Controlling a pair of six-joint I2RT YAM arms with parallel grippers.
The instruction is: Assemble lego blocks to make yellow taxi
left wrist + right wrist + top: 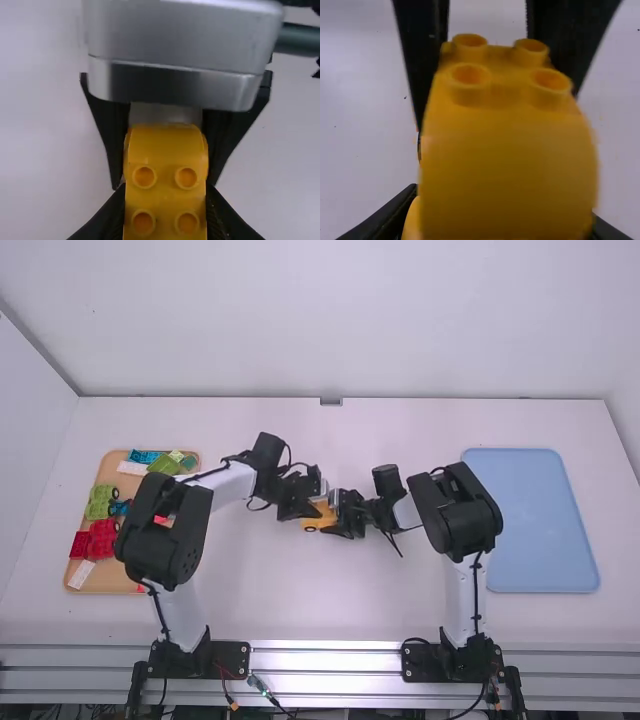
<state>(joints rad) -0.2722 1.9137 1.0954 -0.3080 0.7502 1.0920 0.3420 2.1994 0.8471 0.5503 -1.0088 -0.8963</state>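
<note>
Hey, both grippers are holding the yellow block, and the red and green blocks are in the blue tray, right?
Not quite: the high view shows the red blocks and green blocks in the tan tray. The left gripper and right gripper do hold the yellow block.

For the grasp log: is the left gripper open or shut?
The left gripper is shut on the yellow block; its fingers sit against both sides.
</note>
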